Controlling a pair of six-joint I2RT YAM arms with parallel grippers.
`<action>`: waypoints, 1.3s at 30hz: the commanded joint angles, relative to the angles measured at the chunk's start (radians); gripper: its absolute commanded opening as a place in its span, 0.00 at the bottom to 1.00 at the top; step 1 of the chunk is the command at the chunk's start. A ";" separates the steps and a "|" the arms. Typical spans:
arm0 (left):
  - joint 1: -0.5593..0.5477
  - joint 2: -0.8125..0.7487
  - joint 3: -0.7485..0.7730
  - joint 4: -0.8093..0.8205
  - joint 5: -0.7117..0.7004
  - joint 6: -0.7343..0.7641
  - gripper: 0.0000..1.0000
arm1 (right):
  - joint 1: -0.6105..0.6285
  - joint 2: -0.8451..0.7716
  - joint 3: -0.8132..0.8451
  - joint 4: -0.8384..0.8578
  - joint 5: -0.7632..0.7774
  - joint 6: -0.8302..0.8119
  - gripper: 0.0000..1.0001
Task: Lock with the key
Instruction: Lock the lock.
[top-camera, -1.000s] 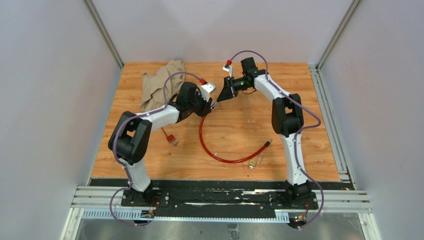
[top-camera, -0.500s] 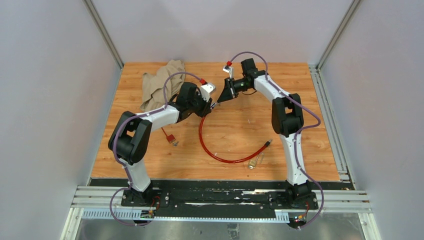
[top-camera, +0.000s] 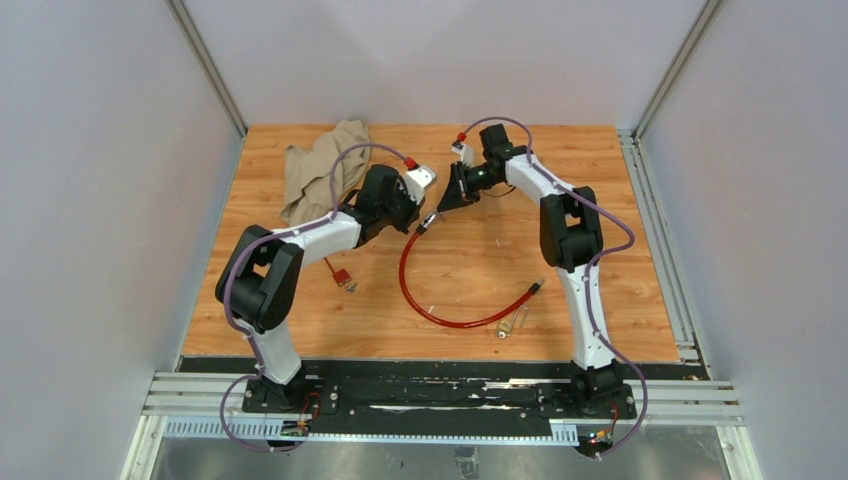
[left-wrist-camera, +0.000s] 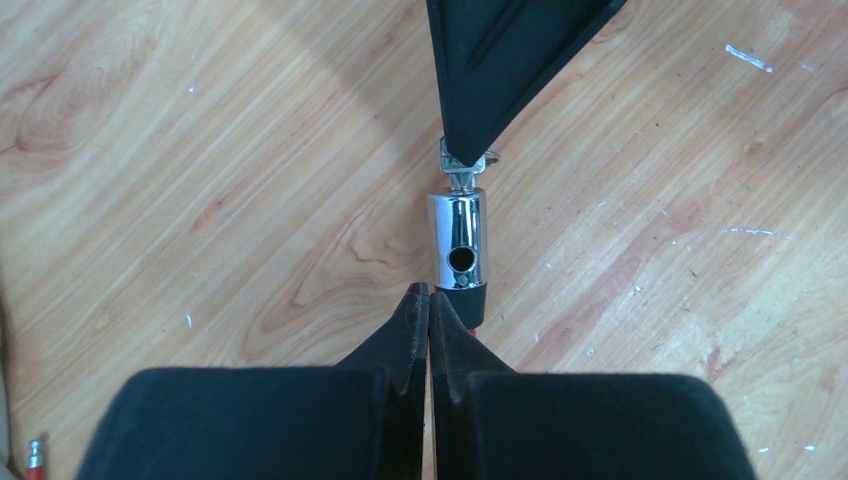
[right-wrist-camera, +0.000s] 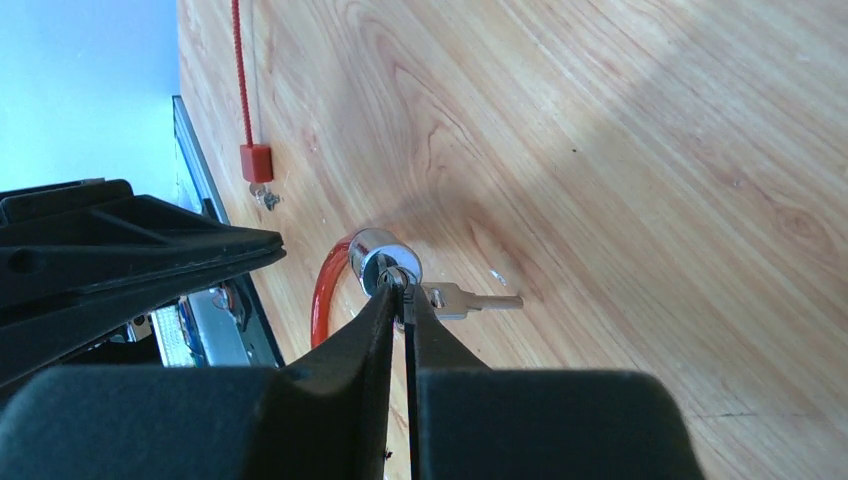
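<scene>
**A:** Where is the tiny silver-grey metal key (left-wrist-camera: 459, 178)?

**B:** In the end of the short chrome lock cylinder (left-wrist-camera: 456, 240), which we hold off the wooden table (top-camera: 620, 300), mid-table toward the far side. Our right gripper (right-wrist-camera: 402, 298) has its fingers pinched flat on the key's head, so that a wrist roll can turn it.

**A:** And our left gripper (left-wrist-camera: 428, 300)?

**B:** It is closed almost completely. It holds nothing and is clear of the big red plastic-coated cable loop (top-camera: 440, 305) just behind the cylinder. It does not brace the body against the twist.

**A:** Is anything in our way?

**B:** There is only the lock cylinder with its key between the two grippers. A second small silver key (right-wrist-camera: 470, 299) sticks out beside the cylinder, probably on the same ring, and it could snag as we turn. The cylinder's side hole looks dark and empty. The cable's metal-tipped free end (top-camera: 535, 289) lies well apart, near and to the right.

**A:** What else is around?

**B:** The small brass padlock (top-camera: 510, 322) lies just beside the near part of the loop. The short thin red loop with its red tag (top-camera: 338, 272) lies to the left. The crumpled beige cloth (top-camera: 320, 165) sits far left. All are clear of our work.
</scene>
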 joint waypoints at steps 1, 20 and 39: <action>-0.006 -0.031 -0.004 0.036 -0.029 0.023 0.00 | -0.008 -0.007 0.004 -0.038 0.046 0.089 0.07; 0.078 0.037 0.053 -0.101 0.267 -0.018 0.61 | -0.020 -0.034 -0.035 0.073 -0.094 0.064 0.01; 0.139 0.232 0.226 -0.309 0.553 0.033 0.66 | -0.029 -0.083 -0.079 0.188 -0.258 0.038 0.01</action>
